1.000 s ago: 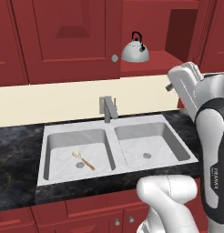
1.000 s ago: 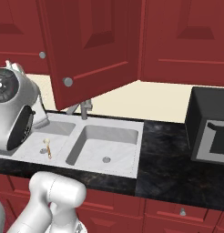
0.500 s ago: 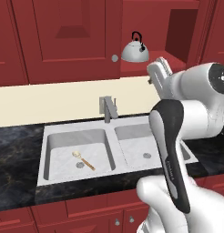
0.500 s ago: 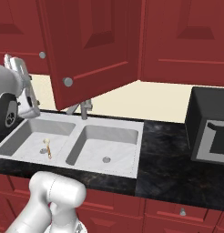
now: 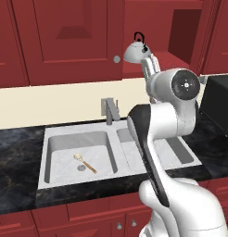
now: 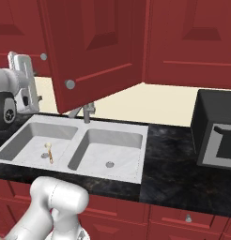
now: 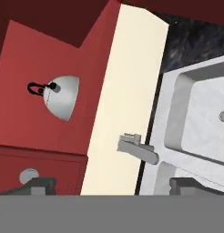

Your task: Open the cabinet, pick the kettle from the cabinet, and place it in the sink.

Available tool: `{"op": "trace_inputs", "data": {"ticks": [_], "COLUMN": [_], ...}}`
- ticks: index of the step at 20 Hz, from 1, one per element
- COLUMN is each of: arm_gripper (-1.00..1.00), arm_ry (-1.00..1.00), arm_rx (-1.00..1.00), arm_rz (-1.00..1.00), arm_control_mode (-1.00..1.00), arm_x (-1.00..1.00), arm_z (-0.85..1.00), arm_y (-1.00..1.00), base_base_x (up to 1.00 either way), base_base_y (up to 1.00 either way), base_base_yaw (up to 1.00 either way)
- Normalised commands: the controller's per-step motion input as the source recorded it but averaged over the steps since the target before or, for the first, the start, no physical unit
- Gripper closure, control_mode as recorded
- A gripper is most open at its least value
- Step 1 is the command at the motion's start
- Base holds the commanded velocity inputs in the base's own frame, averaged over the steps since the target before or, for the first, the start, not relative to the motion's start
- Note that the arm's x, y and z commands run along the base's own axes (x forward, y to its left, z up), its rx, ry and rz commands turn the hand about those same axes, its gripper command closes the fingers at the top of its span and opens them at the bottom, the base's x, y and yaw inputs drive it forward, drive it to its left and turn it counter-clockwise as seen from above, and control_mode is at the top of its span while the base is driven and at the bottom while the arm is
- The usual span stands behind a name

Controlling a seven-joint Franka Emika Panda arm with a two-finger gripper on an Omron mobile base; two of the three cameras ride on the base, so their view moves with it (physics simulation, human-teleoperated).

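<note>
The cabinet [image 5: 74,37] stands with its right door [image 6: 96,47] swung open over the counter. On its red shelf sits the silver-grey kettle [image 5: 134,50], black handle up, also seen in the hand view as the kettle [image 7: 61,95]. My gripper [image 5: 149,61] is raised just right of and slightly below the kettle, apart from it. Its fingertips [image 7: 38,184] stand wide apart with nothing between them, so the gripper [image 7: 111,186] is open. In the right base view the gripper [image 6: 19,61] shows at the far left. The double-basin sink [image 5: 65,134] lies below in the counter.
A small wooden-handled spoon [image 5: 85,163] lies in the left basin. The grey faucet [image 5: 110,110] rises behind the sink divider. A dark microwave [image 6: 218,136] stands on the counter to the right. The open door hangs above the faucet.
The arm has swung left and up, carrying the hand from right of the sink toward the kettle on the shelf. The jaws stayed open.
</note>
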Motion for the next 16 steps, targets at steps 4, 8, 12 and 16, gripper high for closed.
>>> {"op": "trace_inputs", "data": {"ticks": [4,8,12,16], "arm_gripper": [-1.0,-1.0,-1.0,-1.0], "arm_ry": [-0.11,-0.05,-0.01,0.0], "arm_rx": [0.02,0.0,0.0,0.0], "arm_rz": [-0.37,-0.41,-0.37,-0.39], "arm_control_mode": [-1.0,-1.0,-1.0,-1.0], "arm_x": [0.37,0.3,0.17,0.11], "arm_z": [0.0,0.0,0.02,0.07], "arm_y": [0.04,0.0,-0.11,-0.18], "base_base_x": [0.0,0.0,0.0,0.0], "base_base_y": [0.0,0.0,0.0,0.0], "base_base_yaw": [0.0,0.0,0.0,0.0]}}
